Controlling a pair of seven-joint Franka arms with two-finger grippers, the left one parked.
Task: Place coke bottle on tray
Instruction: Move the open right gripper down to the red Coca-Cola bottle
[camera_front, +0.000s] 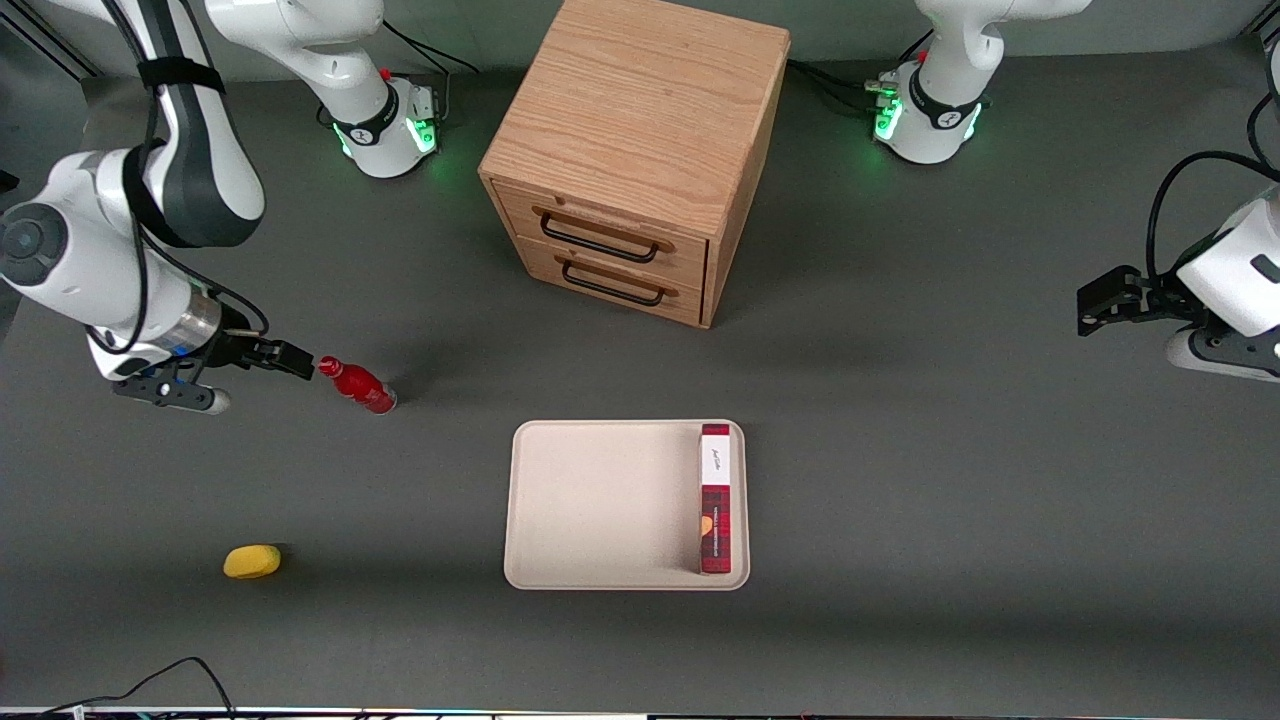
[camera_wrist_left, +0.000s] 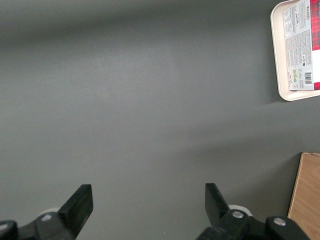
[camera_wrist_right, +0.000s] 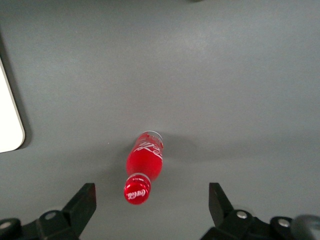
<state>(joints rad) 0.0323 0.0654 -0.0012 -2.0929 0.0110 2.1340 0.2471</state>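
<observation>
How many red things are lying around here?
2: the small glossy red coke bottle on the table by the open right gripper; the long red plaid box on the cream-beige tray.

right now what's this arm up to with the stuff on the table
The working arm's hand hovers with its fingers open just above the small glossy red coke bottle, which stands on the dark grey table and has not been grasped yet. The flat cream-beige tray lies in front of the wooden drawer cabinet and holds only a long red plaid box. A small yellow oval object sits nearer the front camera.
</observation>
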